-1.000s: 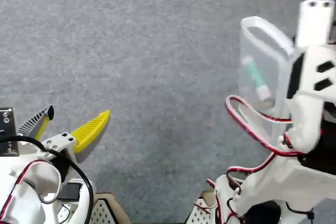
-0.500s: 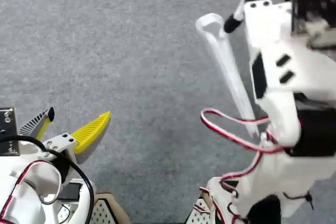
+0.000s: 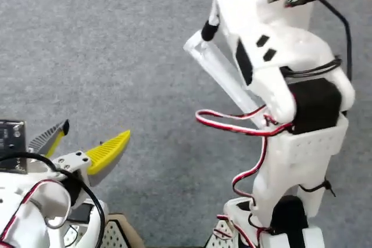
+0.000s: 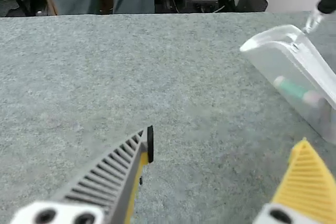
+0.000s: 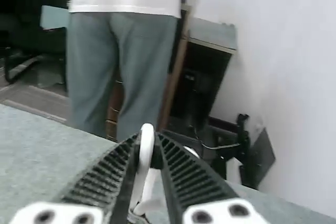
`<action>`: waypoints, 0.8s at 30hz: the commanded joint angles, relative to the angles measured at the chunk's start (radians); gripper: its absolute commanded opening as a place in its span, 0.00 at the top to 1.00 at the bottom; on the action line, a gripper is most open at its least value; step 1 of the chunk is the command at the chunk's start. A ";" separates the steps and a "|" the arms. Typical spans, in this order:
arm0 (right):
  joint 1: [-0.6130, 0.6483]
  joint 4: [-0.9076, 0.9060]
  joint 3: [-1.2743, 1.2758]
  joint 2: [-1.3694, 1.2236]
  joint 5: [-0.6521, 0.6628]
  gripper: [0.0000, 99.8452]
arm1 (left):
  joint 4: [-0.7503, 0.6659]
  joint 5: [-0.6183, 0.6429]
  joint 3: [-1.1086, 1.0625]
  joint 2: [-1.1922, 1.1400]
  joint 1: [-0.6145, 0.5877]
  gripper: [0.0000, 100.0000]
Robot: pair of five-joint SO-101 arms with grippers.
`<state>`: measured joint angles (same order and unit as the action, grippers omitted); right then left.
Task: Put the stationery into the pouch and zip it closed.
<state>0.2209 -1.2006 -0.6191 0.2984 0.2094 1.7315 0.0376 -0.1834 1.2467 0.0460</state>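
The right gripper (image 5: 148, 139) has its jaws pinched tight on the white rim of the clear pouch (image 4: 294, 66), and it holds that end up off the grey tabletop (image 3: 116, 45), towards the far edge and right of the middle. The pouch slants down from the grip, and whether its low end touches the cloth is hard to say. Inside lies one green-and-white piece of stationery (image 4: 294, 90), so the loading looks done, at least for that piece. No other stationery lies on the cloth in these views. The mouth by the gripped rim looks open, so by my reading the zip is not yet closed. The left gripper (image 4: 226, 140) sits by the near left corner, jaws spread wide, holding nothing, well apart from the pouch.
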 commanded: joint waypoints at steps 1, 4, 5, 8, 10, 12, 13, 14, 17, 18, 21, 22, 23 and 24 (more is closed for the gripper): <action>0.052 0.034 -0.042 0.008 -0.009 0.99 | -0.055 -0.038 -0.076 -0.005 0.082 0.60; 0.084 0.064 -0.101 0.005 -0.003 0.99 | -0.106 -0.044 -0.170 -0.005 0.094 0.60; 0.098 0.066 -0.124 0.004 -0.003 0.99 | -0.121 -0.044 -0.188 -0.005 0.094 0.60; 0.130 0.060 -0.174 0.002 -0.002 0.99 | -0.138 -0.044 -0.199 0.000 0.093 0.60; 0.146 0.060 -0.196 0.005 -0.002 0.99 | -0.137 -0.043 -0.189 0.002 0.093 0.60; 0.160 0.055 -0.213 0.010 -0.002 0.99 | -0.135 -0.043 -0.177 0.000 0.093 0.60; 0.170 0.040 -0.226 0.010 -0.002 0.99 | -0.133 -0.043 -0.171 -0.002 0.093 0.60; 0.180 0.009 -0.246 0.010 -0.002 0.99 | -0.133 -0.043 -0.168 -0.002 0.093 0.60; 0.193 -0.097 -0.275 0.005 0.000 0.99 | -0.130 -0.043 -0.168 0.003 0.093 0.60; 0.192 -0.123 -0.278 0.005 0.008 0.99 | -0.130 -0.043 -0.170 0.003 0.093 0.60; 0.160 -0.183 -0.277 0.002 0.098 0.99 | -0.130 -0.043 -0.170 0.005 0.093 0.60; 0.149 -0.196 -0.277 0.002 0.120 0.99 | -0.130 -0.044 -0.170 0.005 0.093 0.60; 0.135 -0.209 -0.277 0.002 0.129 0.99 | -0.130 -0.044 -0.170 0.005 0.093 0.60; 0.124 -0.218 -0.277 0.004 0.133 0.99 | -0.130 -0.044 -0.170 0.005 0.093 0.60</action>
<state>0.3821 -1.3940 -0.8523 0.2984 0.3107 1.6241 0.0008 -0.3782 1.2467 0.1274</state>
